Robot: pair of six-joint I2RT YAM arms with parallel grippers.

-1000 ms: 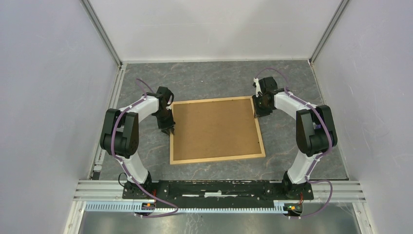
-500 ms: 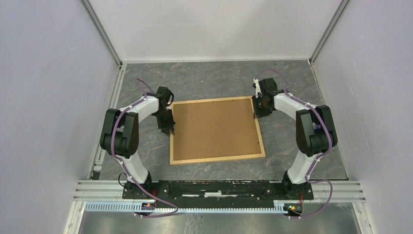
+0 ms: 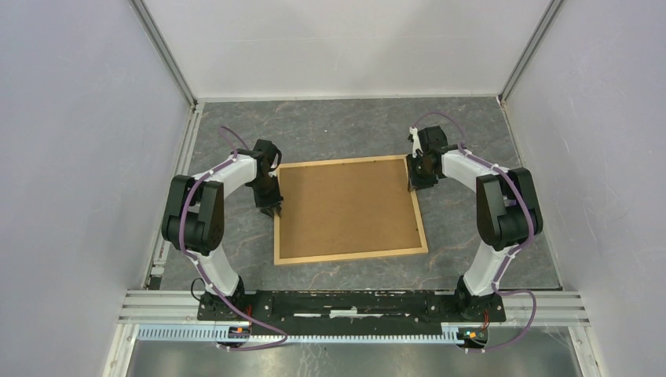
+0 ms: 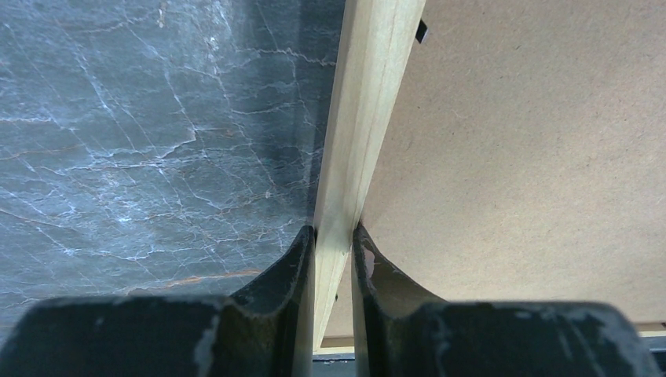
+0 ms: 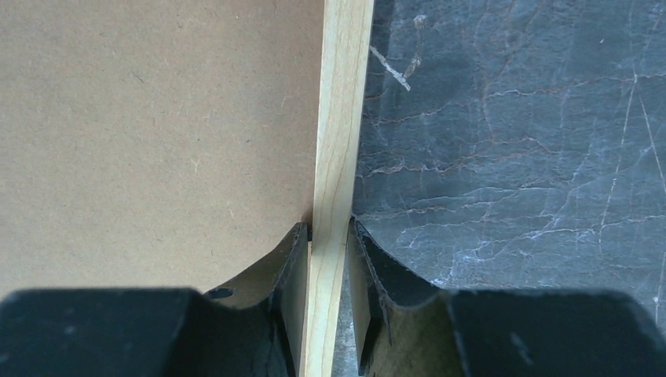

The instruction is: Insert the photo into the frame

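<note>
The frame [image 3: 349, 254] lies flat on the bench [image 3: 338, 129], ahead of the two arm bases and between the arms. A backing board [image 3: 345, 206] lies inside the frame and fills it. The left claw [image 3: 272, 210] straddles the frame's left strip about midway along. One finger is outside it over the bench, the other inside over the board, and both press the strip. The right claw [image 3: 411, 187] straddles the frame's right strip in the same way, nearer the far corner.

Brown board [image 3: 345, 208] hides the inside of the frame [image 3: 351, 257]
</note>
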